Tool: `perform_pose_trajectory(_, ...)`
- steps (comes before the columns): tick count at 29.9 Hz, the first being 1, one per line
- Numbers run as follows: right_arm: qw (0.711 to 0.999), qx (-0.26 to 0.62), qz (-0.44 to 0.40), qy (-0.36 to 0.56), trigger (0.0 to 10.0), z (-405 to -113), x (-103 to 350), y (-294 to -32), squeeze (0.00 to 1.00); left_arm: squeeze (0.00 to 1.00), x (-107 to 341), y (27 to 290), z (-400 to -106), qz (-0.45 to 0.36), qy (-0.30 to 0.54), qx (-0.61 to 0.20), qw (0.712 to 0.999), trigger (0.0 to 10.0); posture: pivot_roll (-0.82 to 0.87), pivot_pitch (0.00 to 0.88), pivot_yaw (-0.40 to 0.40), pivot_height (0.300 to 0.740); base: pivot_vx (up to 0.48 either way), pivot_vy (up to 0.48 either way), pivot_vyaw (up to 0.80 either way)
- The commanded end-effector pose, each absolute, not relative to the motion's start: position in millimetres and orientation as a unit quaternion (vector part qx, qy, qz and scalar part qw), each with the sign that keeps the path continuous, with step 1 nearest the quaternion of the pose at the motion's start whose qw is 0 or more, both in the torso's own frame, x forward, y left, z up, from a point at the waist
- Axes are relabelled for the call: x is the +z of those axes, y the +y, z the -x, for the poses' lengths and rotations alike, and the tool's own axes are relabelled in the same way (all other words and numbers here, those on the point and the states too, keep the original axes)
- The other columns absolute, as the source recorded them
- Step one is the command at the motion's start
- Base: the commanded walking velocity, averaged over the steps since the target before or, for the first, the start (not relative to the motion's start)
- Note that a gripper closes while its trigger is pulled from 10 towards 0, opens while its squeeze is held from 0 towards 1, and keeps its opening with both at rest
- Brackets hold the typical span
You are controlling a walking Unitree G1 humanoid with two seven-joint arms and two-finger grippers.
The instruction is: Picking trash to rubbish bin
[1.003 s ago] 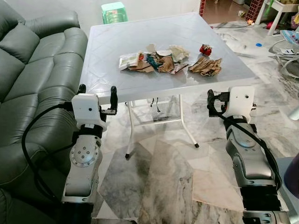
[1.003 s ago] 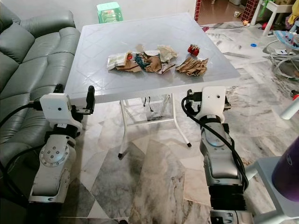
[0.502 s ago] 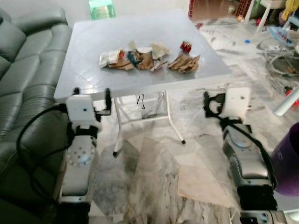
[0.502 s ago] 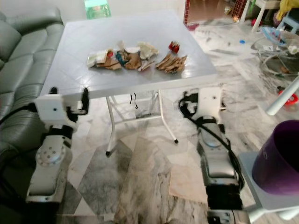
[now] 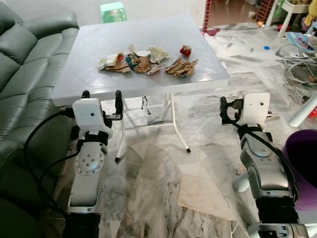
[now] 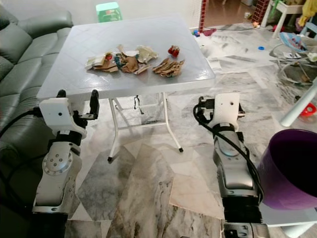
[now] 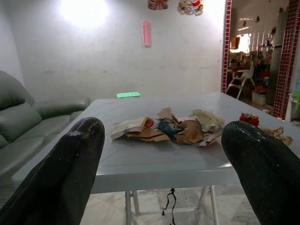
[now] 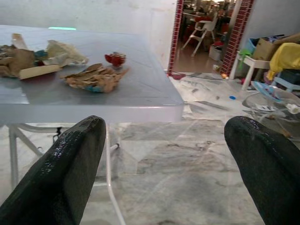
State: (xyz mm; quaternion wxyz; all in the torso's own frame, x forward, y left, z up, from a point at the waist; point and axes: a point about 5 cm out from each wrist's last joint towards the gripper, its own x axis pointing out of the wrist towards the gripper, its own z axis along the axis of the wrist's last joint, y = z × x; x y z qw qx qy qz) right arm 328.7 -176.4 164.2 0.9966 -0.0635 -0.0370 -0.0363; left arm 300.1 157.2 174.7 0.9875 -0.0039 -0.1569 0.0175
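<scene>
Crumpled brown paper [image 5: 181,67] lies ahead of the right gripper [image 8: 164,154], nearer it than the left gripper [image 7: 161,161]; both spread, empty.

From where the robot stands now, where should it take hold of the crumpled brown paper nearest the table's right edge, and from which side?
Grip the crumpled brown paper across its raised middle folds, coming from above. It lies low and flat on the table, so a side approach would probably just push it. The open right hand is on its side.
</scene>
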Motion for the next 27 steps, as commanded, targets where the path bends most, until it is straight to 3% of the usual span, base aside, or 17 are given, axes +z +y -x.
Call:
perform_pose_trajectory(1, 0.996, -0.019, 0.061, -0.058, 10.0, -330.1, 174.0, -170.5, 0.0, 0.0, 176.0, 160.7, -301.4, 0.007, -0.155, 0.021, 0.988, 10.0, -0.04, 0.081, 0.041, 0.74, 0.0, 0.0, 0.0)
perform_pose_trajectory(27, 0.992, 0.03, 0.088, -0.081, 10.0, -336.9, 183.8, -155.9, 0.0, 0.0, 170.6, 160.6, -299.6, 0.012, -0.146, 0.021, 0.989, 10.0, -0.04, 0.079, 0.031, 0.74, 0.351, 0.0, 0.0)
